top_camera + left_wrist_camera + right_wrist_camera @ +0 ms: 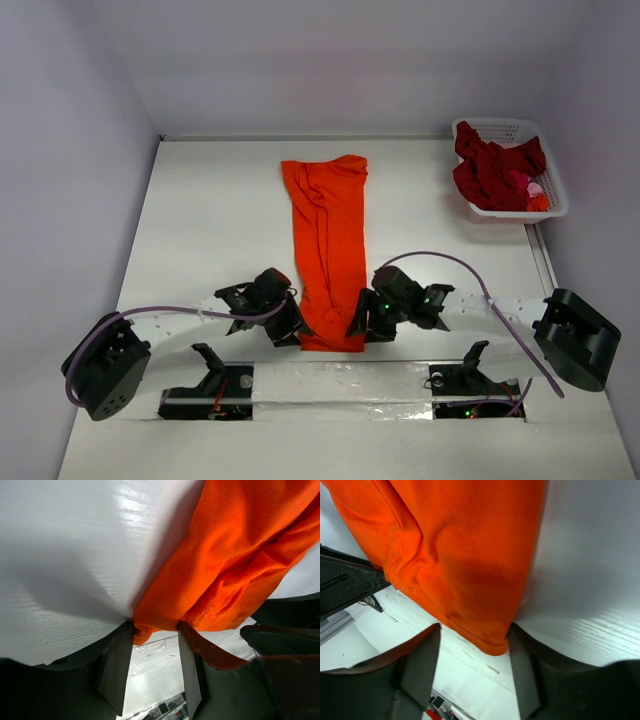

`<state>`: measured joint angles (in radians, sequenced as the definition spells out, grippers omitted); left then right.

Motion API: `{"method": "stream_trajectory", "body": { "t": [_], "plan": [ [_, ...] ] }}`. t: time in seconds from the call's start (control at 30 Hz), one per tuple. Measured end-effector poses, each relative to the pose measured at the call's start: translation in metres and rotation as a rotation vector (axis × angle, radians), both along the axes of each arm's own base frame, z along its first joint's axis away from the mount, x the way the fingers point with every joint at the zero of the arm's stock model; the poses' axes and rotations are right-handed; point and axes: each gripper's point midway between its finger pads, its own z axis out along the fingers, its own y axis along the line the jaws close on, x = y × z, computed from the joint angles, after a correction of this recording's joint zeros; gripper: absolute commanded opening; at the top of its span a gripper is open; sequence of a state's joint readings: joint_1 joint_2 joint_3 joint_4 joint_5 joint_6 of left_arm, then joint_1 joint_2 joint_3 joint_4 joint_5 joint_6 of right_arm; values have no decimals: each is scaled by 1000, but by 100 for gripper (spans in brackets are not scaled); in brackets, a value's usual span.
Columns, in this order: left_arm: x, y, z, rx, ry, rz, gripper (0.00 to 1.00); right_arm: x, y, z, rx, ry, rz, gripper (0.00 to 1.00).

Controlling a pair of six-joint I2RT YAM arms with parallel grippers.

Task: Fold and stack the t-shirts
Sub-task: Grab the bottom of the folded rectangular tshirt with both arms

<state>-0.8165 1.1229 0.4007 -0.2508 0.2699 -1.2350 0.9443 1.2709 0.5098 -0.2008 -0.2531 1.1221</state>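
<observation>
A bright orange t-shirt (pixel 327 240) lies on the white table (pixel 210 220) as a long narrow strip, running from the far middle toward me. At its near left corner (pixel 145 630) sits my left gripper (pixel 295 330), jaws open, and the rolled hem lies between the fingertips (pixel 156 627). My right gripper (pixel 360 325) is at the near right corner (pixel 495 645), also open. There the hem touches the right finger (pixel 520 660) and stands clear of the left one. Dark red t-shirts (pixel 490 170) are heaped in a basket at the far right.
The white lattice basket (pixel 510 128) stands at the far right corner, with a pink and orange bit of cloth (pixel 530 190) among the red. A purple cable (pixel 440 258) arcs over the right arm. Grey walls close off the left, back and right.
</observation>
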Motion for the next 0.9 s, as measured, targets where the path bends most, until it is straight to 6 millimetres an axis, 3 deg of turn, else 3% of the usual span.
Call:
{"method": "stream_trajectory", "body": {
  "t": [0.3,0.9],
  "plan": [
    [-1,-2,0,-4,2,-4,37,0,0,0,0,0,0,53],
    [-1,-1,-1,3,7,5,33,-4,1,-5,-11,9,14,52]
  ]
}}
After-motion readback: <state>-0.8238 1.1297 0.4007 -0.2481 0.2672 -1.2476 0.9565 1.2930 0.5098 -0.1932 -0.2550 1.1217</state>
